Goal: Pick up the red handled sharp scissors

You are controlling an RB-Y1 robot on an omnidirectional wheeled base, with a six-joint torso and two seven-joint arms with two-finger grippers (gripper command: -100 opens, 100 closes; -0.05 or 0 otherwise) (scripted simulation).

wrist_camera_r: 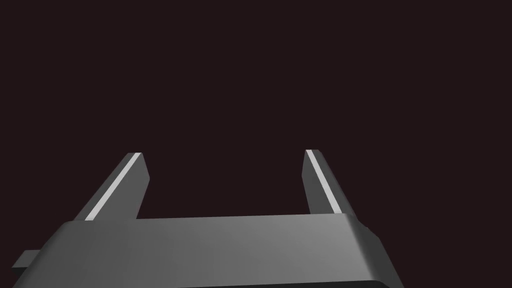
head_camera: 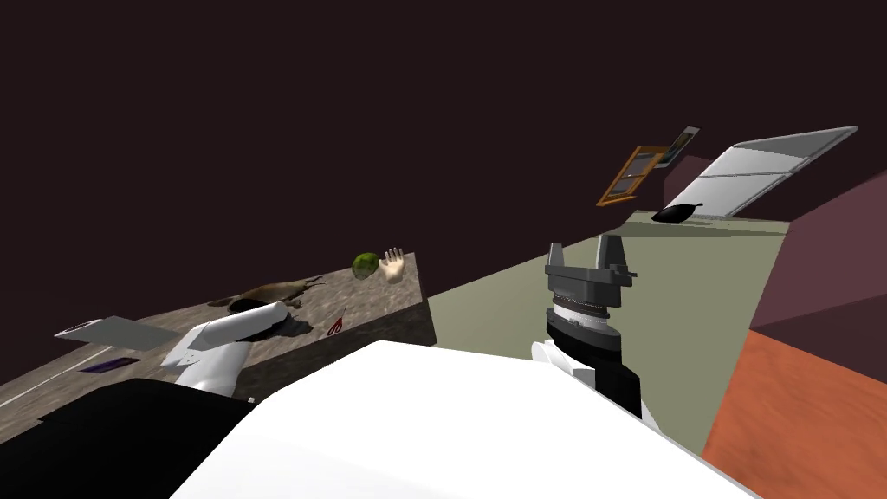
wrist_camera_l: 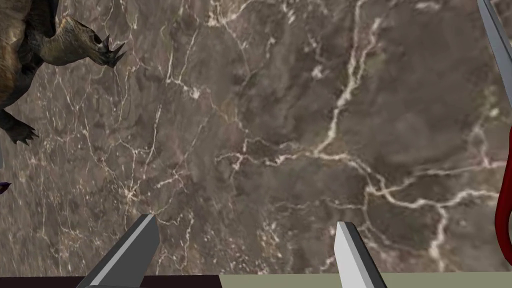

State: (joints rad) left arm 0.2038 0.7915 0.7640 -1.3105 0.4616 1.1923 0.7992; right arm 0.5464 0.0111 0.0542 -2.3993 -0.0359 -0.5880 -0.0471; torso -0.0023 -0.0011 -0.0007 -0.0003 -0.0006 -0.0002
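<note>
The scissors (head_camera: 335,324) with red handles lie flat on a brown marbled counter (head_camera: 381,299), near its front edge. My left arm (head_camera: 227,340) reaches over the counter just left of them. In the left wrist view my left gripper (wrist_camera_l: 245,235) hangs open over bare marble, its fingers (wrist_camera_l: 142,242) empty. The scissors (wrist_camera_l: 504,215) lie off to one side of it, outside one finger, showing a grey blade and part of a red handle loop. My right gripper (head_camera: 585,253) is raised and open to the right of the counter, holding nothing; its fingers (wrist_camera_r: 320,182) stand against a dark wall.
A brown clawed lizard-like figure (wrist_camera_l: 47,42) lies on the counter on the other side of my left gripper. A green ball (head_camera: 365,264) and a pale hand shape (head_camera: 394,263) sit at the far corner. A grey flat sheet (head_camera: 113,333) lies left. The counter's front edge (wrist_camera_l: 300,280) is close.
</note>
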